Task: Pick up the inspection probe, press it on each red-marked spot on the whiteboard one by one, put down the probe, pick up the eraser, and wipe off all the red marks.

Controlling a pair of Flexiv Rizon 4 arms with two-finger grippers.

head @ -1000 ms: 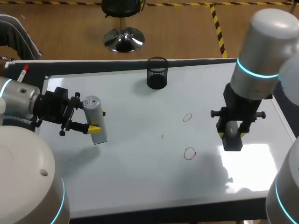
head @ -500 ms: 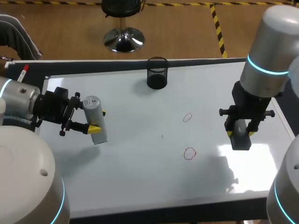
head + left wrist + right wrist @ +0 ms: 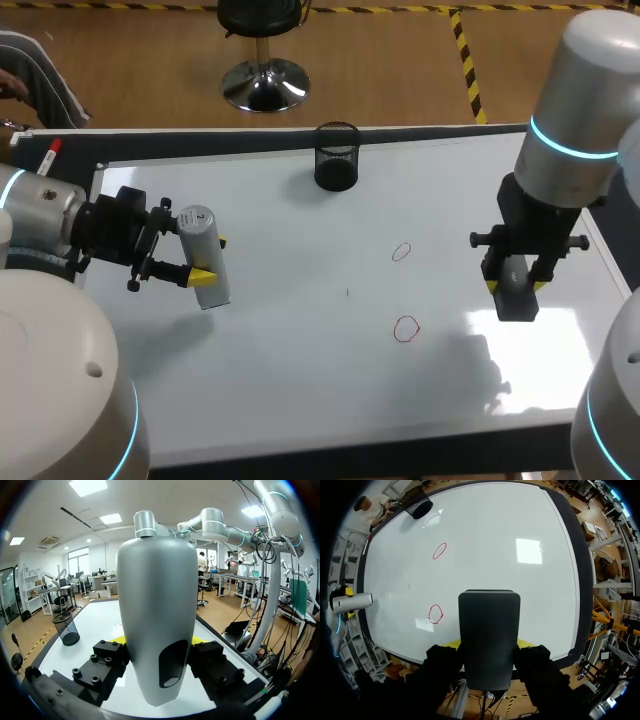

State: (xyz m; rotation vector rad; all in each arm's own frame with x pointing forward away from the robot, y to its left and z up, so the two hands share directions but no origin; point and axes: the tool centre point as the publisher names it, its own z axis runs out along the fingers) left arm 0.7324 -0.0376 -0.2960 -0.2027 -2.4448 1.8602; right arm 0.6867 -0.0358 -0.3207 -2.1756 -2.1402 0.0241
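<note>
Rightward went the right gripper (image 3: 515, 288), toward the counter's (image 3: 280, 380) right edge. Near the left edge, the left gripper (image 3: 210, 258) clamps the probe (image 3: 200, 240). Two red marks (image 3: 406, 328) lie right of centre. The right gripper clamps the eraser (image 3: 517, 302). Wiping first would erase unprobed marks.

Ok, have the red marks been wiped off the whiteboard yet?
No, the upper red mark and the lower red mark are both plain on the whiteboard.
</note>
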